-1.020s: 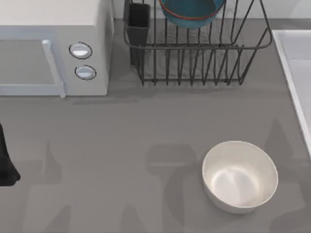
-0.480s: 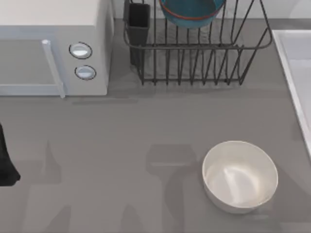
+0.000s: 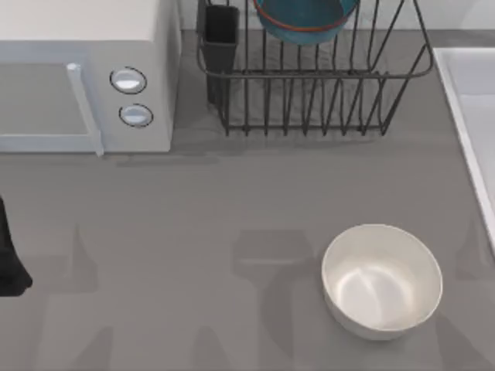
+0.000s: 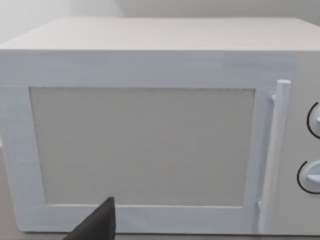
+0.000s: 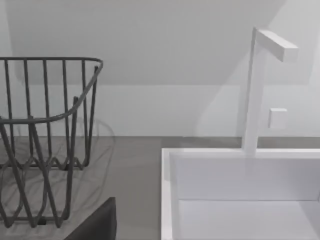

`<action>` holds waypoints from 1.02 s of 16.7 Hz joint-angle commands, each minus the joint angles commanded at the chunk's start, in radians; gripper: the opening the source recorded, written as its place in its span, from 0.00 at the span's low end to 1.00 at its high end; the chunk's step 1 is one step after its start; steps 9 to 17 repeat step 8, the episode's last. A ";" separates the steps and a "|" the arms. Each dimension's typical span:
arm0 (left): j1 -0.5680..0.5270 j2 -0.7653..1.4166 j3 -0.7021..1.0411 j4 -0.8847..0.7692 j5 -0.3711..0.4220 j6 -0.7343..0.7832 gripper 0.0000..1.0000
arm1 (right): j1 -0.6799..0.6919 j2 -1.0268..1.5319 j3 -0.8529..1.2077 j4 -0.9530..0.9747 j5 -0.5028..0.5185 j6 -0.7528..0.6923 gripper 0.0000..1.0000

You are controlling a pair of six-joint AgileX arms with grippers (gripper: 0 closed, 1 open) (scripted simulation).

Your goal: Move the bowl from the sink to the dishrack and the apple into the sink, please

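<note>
At the tabletop's far edge, the bowl already sits in the dishrack. Whether the apple reached the sink at the right edge can't be told, and neither can either gripper's opening.

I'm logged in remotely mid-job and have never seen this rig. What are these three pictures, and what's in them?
This is a simulated pair of AgileX arms, each ending in a two-finger claw, working at a grey table. The top view looks down at a slant; the other two come from cameras on the wrists. On the table: a white microwave at the left, the dishrack at the back with the bowl already in it, a plain white bowl in front, and the sink at the right edge. The left arm sits at the table's left edge, its camera facing the microwave door. The right wrist camera faces the rack, sink and faucet. I can't see anything held.
</note>
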 joint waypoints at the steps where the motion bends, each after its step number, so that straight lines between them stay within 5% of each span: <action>1: 0.000 0.000 0.000 0.000 0.000 0.000 1.00 | 0.015 -0.060 -0.014 -0.047 0.014 0.000 1.00; 17: 0.000 0.000 0.000 0.000 0.000 0.000 1.00 | 0.052 -0.203 -0.042 -0.155 0.049 -0.003 1.00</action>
